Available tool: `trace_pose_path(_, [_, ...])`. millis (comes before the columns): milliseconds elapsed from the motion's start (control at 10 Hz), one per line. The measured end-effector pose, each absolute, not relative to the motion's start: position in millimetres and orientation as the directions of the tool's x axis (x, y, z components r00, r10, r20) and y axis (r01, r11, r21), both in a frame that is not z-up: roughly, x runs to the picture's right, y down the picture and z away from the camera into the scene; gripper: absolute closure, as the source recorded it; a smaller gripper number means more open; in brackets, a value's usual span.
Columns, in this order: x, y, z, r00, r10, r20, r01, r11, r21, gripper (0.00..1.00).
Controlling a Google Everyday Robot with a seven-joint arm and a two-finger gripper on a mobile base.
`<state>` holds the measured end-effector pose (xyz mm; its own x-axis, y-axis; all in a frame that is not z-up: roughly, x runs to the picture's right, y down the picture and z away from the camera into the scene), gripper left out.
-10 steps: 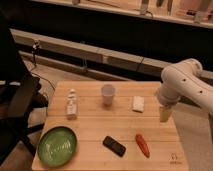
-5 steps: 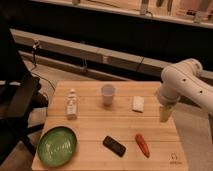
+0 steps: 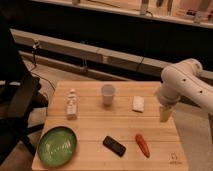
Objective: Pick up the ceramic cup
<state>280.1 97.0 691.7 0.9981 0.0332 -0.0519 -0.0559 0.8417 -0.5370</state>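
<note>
Arm [image 3: 186, 84] is bent over the right edge of the bench [image 3: 95, 126], with its last link pointing down. Cup [image 3: 107, 95] stands upright near the middle of the far edge, with bare bench on all sides. Bottle [image 3: 72, 104] stands toward the left edge. Block [image 3: 138, 103] lies between cup and pincer [image 3: 165, 114]. Pincer hangs at the right edge, well apart from the cup; whether it is released or clenched cannot be told.
</note>
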Motion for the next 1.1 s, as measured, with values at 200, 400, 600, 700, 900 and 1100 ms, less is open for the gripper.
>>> trace_pose_path(200, [280,97,692,0.998,0.033,-0.052,-0.056,0.842,-0.537,0.2])
trace_pose_path(400, [280,97,692,0.998,0.033,-0.052,-0.056,0.842,-0.537,0.2])
trace_pose_path(600, [278,93,695,0.999,0.027,-0.045,-0.047,0.845,-0.532,0.2])
trace_pose_path(700, [274,89,697,0.999,0.019,-0.035,-0.035,0.847,-0.53,0.2])
trace_pose_path(900, [271,86,700,1.0,0.01,-0.027,-0.023,0.849,-0.528,0.2])
trace_pose_path(1100, [272,86,700,1.0,0.01,-0.026,-0.022,0.851,-0.525,0.2])
